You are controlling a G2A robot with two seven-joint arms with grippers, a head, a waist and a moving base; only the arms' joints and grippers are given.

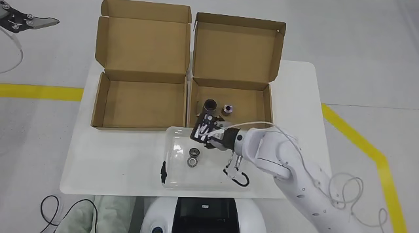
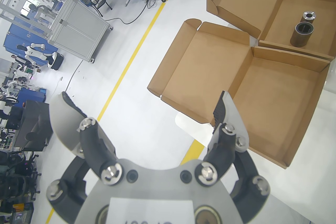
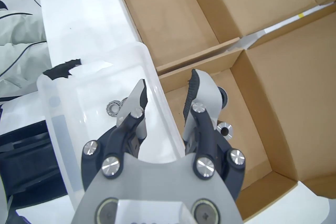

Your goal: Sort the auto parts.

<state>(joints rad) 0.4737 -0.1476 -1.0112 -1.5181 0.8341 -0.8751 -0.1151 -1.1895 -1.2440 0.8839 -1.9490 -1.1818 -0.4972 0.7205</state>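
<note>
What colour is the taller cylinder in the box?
Cylinder: dark, near black; best in left wrist view.

Two cardboard boxes (image 1: 141, 105), one clear bin (image 1: 177, 175), two bearings (image 1: 194, 151), two metal sleeves (image 1: 209, 105)

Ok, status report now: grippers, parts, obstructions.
Left gripper open, off the table. Right gripper open, empty, over far rim of clear bin. Two bearings in bin; two parts in right box. No obstruction seen.
</note>
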